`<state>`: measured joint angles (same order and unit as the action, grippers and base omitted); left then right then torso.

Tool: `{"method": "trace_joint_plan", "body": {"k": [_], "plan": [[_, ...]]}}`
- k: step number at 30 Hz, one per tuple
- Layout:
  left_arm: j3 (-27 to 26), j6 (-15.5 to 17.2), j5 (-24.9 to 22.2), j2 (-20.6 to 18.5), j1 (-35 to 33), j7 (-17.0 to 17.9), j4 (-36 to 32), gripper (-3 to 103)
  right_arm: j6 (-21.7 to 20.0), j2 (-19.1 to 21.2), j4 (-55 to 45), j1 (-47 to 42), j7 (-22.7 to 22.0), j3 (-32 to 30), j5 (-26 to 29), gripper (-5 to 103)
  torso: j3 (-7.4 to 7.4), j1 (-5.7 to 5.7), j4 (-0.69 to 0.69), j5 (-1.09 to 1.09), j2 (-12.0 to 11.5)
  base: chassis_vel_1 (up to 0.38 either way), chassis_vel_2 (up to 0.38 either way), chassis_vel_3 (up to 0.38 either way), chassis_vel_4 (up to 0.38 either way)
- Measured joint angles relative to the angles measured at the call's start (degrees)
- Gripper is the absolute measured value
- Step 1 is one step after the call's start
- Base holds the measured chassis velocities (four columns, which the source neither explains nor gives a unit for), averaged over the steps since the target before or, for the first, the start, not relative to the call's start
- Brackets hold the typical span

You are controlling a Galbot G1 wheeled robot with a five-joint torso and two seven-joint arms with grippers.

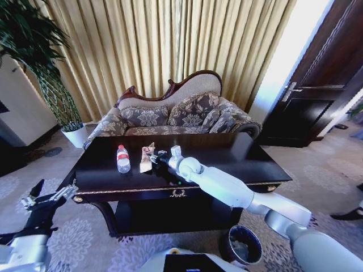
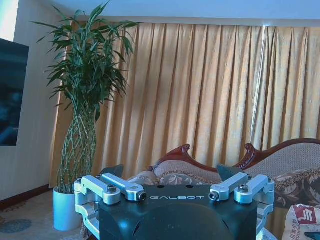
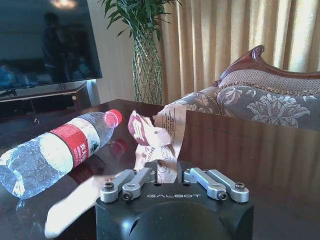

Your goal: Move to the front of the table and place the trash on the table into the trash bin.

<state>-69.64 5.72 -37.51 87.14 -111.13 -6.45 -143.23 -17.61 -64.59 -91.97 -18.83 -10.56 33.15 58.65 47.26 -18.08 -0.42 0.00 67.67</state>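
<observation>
The left gripper [image 2: 170, 176], a dark block marked GALBOT with silver metal linkages on either side, sits at the near edge of the left wrist view with its two dark fingertips [image 2: 114, 170] set well apart. Beyond it hang long pleated golden-yellow curtains [image 2: 210, 95]. A tall green leafy plant with a lattice-braided stem [image 2: 82, 100] stands in a round white pot [image 2: 65, 209] on the floor beside a dark flat screen [image 2: 11, 95] on the cream wall. A sofa with a carved reddish wooden frame and beige woven back [image 2: 280, 160] lies behind the gripper, with floral patterned cushions [image 2: 295, 182].
</observation>
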Motion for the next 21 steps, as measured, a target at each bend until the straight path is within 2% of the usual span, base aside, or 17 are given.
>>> {"method": "trace_joint_plan", "body": {"k": [1,4,6,7,15,19,21], "plan": [[0.00,0.00,0.00,0.00,0.00,0.00,0.00,100,0.00,0.00,0.00,0.00,0.00,0.00,0.00,22,0.00,0.00,0.00,0.00,0.00,0.000,0.000,0.000,0.000],[0.17,-0.12,0.00,-0.04,-0.05,0.00,0.00,100,0.01,0.45,-0.55,-0.84,-0.16,-0.51,-0.39,6,0.00,0.00,0.00,0.00,0.00,0.000,0.000,0.000,0.000],[0.21,-0.13,0.00,-0.04,-0.05,-0.01,0.00,100,0.01,0.53,-0.65,-1.00,-0.20,-0.56,-0.44,6,0.00,0.00,0.00,0.00,0.00,0.000,0.000,0.000,0.000],[0.26,-0.15,0.00,-0.04,-0.06,-0.03,0.00,100,0.01,0.62,-0.76,-1.13,-0.23,-0.61,-0.49,2,0.00,0.00,0.00,0.00,0.00,0.000,0.000,0.000,0.000],[0.54,-0.53,0.23,0.30,-0.05,-0.58,0.00,100,0.04,1.62,-2.02,-1.71,-0.78,-1.22,-0.62,0,0.00,0.00,0.00,0.00,0.00,0.000,0.000,0.000,0.000],[0.56,-0.66,0.31,0.35,-0.08,-0.64,0.00,100,0.05,2.25,-3.28,-2.15,-2.63,-2.35,-0.49,0,0.00,0.00,0.00,0.00,0.00,0.000,0.000,0.000,0.000],[0.56,-0.67,0.32,0.32,-0.06,-0.56,0.00,100,-0.11,3.15,-4.78,-2.64,-5.75,-3.80,-0.57,0,0.00,0.00,0.00,0.00,0.00,0.000,0.000,0.000,0.000]]}}
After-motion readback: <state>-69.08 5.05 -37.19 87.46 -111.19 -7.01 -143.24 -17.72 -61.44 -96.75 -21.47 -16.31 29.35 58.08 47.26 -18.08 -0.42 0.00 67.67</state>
